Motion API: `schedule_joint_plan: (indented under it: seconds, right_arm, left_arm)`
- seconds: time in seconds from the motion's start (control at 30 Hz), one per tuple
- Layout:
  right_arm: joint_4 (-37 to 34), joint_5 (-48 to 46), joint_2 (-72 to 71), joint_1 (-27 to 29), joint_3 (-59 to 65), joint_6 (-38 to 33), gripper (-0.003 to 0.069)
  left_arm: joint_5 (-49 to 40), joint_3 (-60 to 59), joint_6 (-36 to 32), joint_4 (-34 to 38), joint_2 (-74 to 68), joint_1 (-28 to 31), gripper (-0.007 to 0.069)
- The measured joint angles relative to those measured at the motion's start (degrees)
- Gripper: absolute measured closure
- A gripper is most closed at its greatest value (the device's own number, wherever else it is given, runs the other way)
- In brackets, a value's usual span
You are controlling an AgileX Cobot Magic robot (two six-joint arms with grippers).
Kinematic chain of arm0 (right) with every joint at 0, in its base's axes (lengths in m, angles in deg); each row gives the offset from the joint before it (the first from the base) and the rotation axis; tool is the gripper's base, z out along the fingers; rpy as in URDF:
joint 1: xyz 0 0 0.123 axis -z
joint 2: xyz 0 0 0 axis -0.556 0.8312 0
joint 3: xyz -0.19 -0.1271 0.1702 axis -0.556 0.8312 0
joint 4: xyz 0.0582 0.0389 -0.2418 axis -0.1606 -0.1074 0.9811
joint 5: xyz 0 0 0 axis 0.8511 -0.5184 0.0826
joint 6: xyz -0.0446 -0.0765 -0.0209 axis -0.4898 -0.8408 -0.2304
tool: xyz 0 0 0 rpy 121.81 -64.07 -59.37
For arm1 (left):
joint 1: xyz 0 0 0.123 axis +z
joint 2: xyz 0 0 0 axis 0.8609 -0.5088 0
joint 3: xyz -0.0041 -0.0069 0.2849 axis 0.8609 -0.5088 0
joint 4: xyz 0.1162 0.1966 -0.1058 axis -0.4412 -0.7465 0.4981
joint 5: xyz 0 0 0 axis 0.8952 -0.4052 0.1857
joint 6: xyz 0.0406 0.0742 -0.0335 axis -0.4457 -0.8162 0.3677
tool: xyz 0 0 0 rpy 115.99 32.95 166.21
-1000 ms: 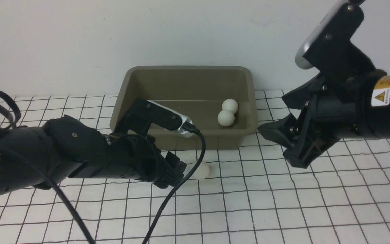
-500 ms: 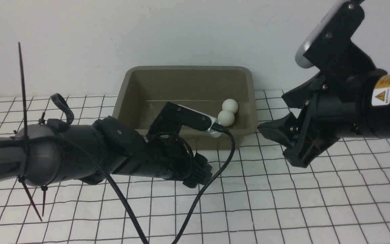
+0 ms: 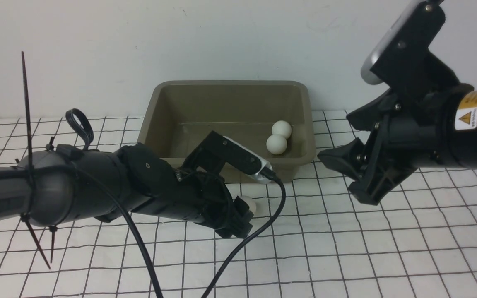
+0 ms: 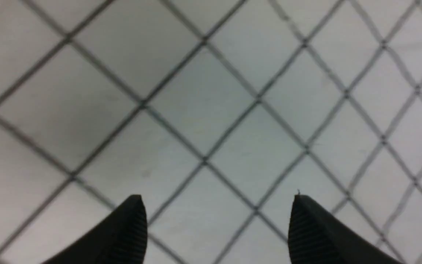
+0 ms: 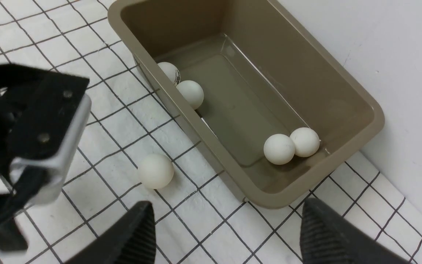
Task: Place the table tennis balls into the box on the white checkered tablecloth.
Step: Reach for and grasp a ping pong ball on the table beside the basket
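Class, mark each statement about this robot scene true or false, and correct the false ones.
1. Four small matte white table tennis balls lie inside the rectangular olive-grey plastic box. True.
2. A fifth white ball rests on the white checkered tablecloth outside the box. True.
3. The left gripper is shut on a ball. False: its jaws stand open over bare cloth.
4. The right gripper holds a ball. False: it is open and empty.
5. The box stands far from the white wall. False: it stands close beside the wall.
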Motion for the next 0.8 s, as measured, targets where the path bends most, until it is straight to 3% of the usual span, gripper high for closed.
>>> schedule_joint_plan:
  seconds: [0.13, 0.3, 0.8]
  right_arm:
    - [0.00, 0.12, 0.00, 0.00, 0.00, 0.00, 0.0177]
    - [0.00, 0.12, 0.00, 0.00, 0.00, 0.00, 0.0177]
    - [0.00, 2.34, 0.00, 0.00, 0.00, 0.00, 0.0177]
  left_arm:
    - [4.77, 0.00, 6.36, -6.28, 0.00, 1.05, 0.0168]
    - [13.40, 0.00, 9.05, -8.73, 0.00, 1.41, 0.0177]
    - [19.15, 3.15, 3.04, -7.36, 0.00, -0.40, 0.0177]
